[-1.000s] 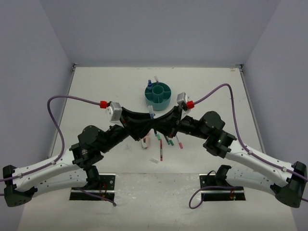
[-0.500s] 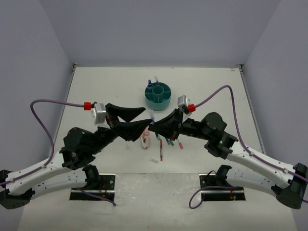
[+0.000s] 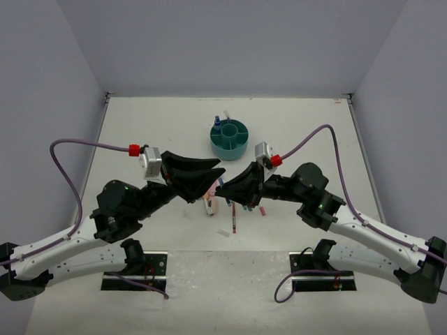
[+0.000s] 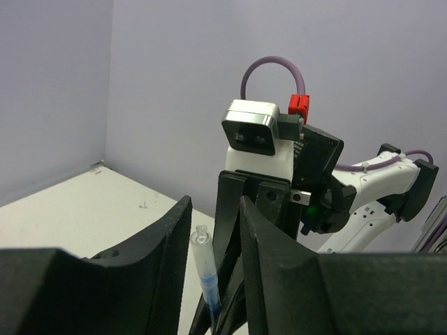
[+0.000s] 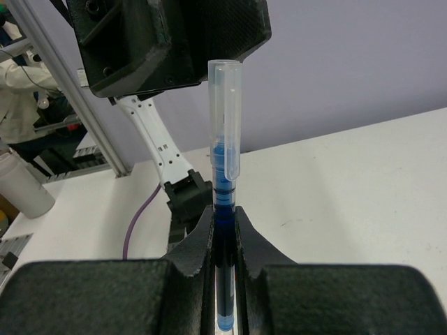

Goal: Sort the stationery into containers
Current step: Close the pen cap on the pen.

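Note:
My right gripper (image 5: 223, 213) is shut on a blue pen (image 5: 225, 125) with a clear cap, which stands up out of the jaws. My left gripper (image 4: 215, 206) is open with its jaws on either side of the cap end of the pen (image 4: 203, 262); the cap lies close to the left finger, with a gap to the other. In the top view both grippers, left (image 3: 214, 177) and right (image 3: 221, 187), meet above the loose stationery (image 3: 233, 222) in mid-table. The teal container (image 3: 241, 144) stands behind them with a blue marker (image 3: 217, 125) in it.
More pens lie under and just right of the grippers, such as one with a pink cap (image 3: 263, 209). A small white eraser (image 3: 223, 232) lies nearest the arm bases. Purple cables loop out from both wrists. Walls close in the table on three sides.
The left arm pulled back to the left with its jaws wide, then rose a little with the jaws narrower. The right gripper sank slightly, still holding the pen.

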Tool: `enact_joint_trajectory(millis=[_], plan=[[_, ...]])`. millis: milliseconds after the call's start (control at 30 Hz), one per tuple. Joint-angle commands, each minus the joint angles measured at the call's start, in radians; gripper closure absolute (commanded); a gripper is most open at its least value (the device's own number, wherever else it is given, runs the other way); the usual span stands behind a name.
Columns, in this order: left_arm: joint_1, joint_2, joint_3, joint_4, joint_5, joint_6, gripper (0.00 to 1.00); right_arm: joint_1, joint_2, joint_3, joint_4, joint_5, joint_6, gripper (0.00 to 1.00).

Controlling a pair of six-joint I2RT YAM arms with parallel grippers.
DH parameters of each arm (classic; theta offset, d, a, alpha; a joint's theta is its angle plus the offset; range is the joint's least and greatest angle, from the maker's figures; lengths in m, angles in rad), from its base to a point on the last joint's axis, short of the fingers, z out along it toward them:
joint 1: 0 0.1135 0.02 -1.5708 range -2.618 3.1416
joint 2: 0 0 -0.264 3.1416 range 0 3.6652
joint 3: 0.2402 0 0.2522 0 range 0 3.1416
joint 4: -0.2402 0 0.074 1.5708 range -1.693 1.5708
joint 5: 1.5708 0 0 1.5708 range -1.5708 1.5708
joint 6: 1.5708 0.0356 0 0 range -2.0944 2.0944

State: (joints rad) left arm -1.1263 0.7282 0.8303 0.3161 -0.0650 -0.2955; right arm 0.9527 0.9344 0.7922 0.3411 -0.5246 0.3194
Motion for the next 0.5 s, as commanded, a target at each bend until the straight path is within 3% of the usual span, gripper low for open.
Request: enact_joint_trajectory(millis=[0, 167, 333, 467], plan=[[-0.001, 0.021, 0.030, 0.010, 0.041, 0.005, 0.67, -0.002, -0.023, 0.042, -0.011, -0.023, -0.026, 1.00], [-0.001, 0.031, 0.008, 0.020, 0.050, -0.013, 0.91, 0.000, -0.037, 0.058, -0.017, -0.010, -0.027, 1.00], [-0.001, 0.042, -0.011, 0.013, 0.042, -0.028, 1.00, -0.002, -0.048, 0.089, -0.020, -0.001, -0.028, 1.00], [-0.001, 0.038, -0.046, 0.011, 0.013, -0.052, 1.00, 0.000, -0.059, 0.121, -0.020, 0.030, -0.032, 1.00]])
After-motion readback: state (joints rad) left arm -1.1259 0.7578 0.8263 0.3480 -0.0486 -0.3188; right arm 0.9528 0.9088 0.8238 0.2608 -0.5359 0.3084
